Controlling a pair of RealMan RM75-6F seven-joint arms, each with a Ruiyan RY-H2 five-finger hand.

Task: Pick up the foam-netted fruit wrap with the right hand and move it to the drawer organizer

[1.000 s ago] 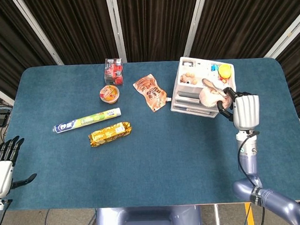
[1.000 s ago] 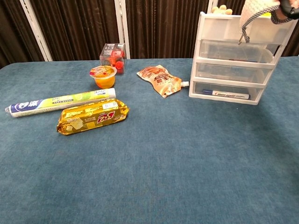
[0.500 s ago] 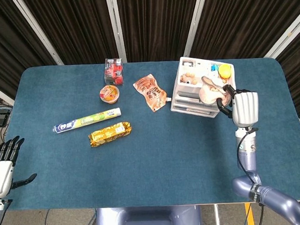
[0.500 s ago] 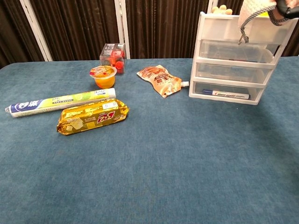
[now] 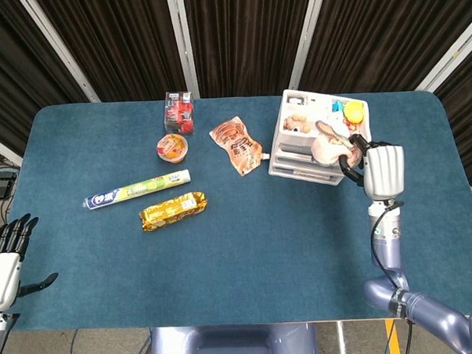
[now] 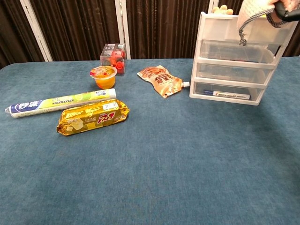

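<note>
At the frame's right, the right hand (image 5: 379,169), pinching the wrap (image 5: 328,148), had edged over the organizer (image 5: 297,147), nearly ready to release.

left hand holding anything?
No, the left hand sits at the table's near-left corner in the head view, fingers apart, nothing in it.

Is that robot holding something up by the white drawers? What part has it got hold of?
Yes. The right hand grips the pale pinkish foam-netted fruit wrap by its right end, over the white plastic drawer organizer. The left hand holds nothing.
</note>
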